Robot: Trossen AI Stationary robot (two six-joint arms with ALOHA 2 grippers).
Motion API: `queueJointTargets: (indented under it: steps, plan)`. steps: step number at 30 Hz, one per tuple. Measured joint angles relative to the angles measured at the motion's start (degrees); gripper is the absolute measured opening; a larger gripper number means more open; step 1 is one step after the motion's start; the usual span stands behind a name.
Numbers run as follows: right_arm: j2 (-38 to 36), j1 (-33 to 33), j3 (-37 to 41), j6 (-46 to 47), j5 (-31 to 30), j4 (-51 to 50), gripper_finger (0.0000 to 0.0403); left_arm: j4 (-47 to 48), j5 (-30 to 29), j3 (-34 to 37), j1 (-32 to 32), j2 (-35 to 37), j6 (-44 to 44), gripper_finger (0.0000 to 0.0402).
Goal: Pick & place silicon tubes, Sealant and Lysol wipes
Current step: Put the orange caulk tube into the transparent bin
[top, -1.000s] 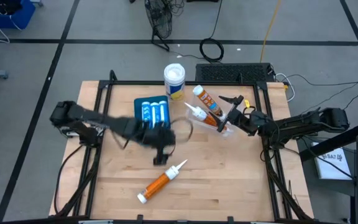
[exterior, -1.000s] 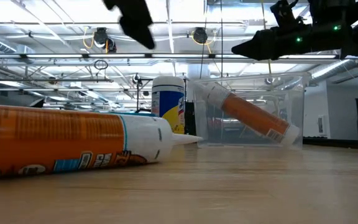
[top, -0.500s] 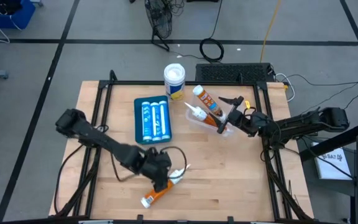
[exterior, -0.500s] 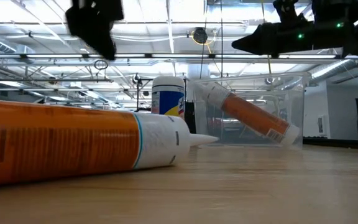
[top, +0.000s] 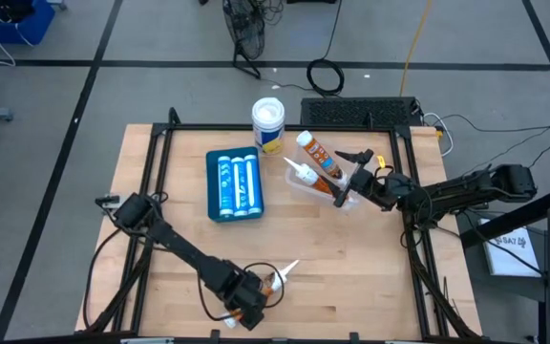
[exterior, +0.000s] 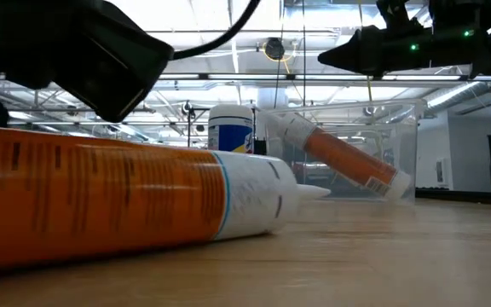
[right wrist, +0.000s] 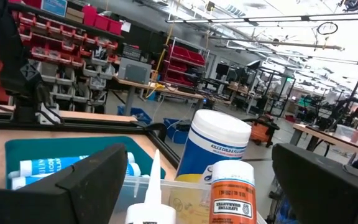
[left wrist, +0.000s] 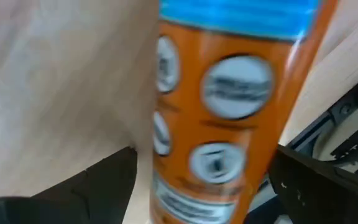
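Observation:
An orange sealant tube (top: 283,272) with a white nozzle lies flat on the wooden table near its near edge; it fills the low view (exterior: 101,200). My left gripper (top: 248,304) stands over its orange body, open, one finger on each side (left wrist: 204,180). The Lysol wipes (top: 268,124) stand upright at the far edge. A clear tub (top: 304,191) holds an orange tube (top: 321,161) and a second orange tube with a white nozzle (top: 297,172), both leaning. My right gripper (top: 349,175) hovers open at the tub's right side. My left gripper has its open fingers (left wrist: 92,186) on either side of the tube's orange body (left wrist: 229,106), coming from above on a slant and lying across the tube. Whether a finger touches the tube I cannot tell. The tube lies on the table.
A teal tray (top: 212,186) with blue-and-white tubes lies left of the tub. Black frame rails run along the table's left and right sides. Bare wood stretches between the tray and the near-edge tube. Cables and a keyboard lie beyond the far edge.
My left gripper has swept from beside the teal tray toward the table's near edge and down, rolling its wrist, and now straddles the orange tube, still open. The tube has shifted slightly toward the near edge.

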State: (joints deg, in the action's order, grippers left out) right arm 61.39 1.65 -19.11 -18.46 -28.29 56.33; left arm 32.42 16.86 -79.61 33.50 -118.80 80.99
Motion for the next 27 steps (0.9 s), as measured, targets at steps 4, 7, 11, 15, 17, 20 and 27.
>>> queueJointTargets:
  steps: [4, 7, 11, 15, 17, 20, 27]
  plan:
    - [0.00, 0.00, 0.00, 0.00, 0.02, -0.40, 0.0374, 0.18, -1.71, -0.12, 0.69, -1.90, 2.61, 0.0351]
    - [0.00, 0.00, 0.00, 0.02, 0.02, -1.25, 0.0374, 0.41, -2.82, -0.14, 0.83, -2.17, 0.63, 0.0351]
    - [0.02, 0.00, 0.00, 0.02, 0.04, -2.23, 0.0374, 0.96, -5.44, -0.14, 1.39, -2.19, -0.61, 0.0349]
    - [0.02, 0.00, 0.00, 0.02, 0.03, -3.10, 0.0374, 1.32, -8.20, -0.10, 2.42, -2.19, -0.35, 0.0305]
    - [0.02, 0.00, 0.00, 0.03, 0.03, -3.18, 0.0374, 1.57, -9.05, -0.05, 2.70, -2.19, -3.19, 0.0264]
    - [0.02, 0.00, 0.00, 0.73, 0.04, -3.48, 0.0374, 1.41, -12.50, -0.05, 2.65, -2.19, -7.02, 0.0225]
    - [0.02, 0.00, 0.00, 1.36, 0.04, -3.49, 0.0374, -1.54, -26.76, 0.18, 2.54, -2.62, -11.95, 0.0225]
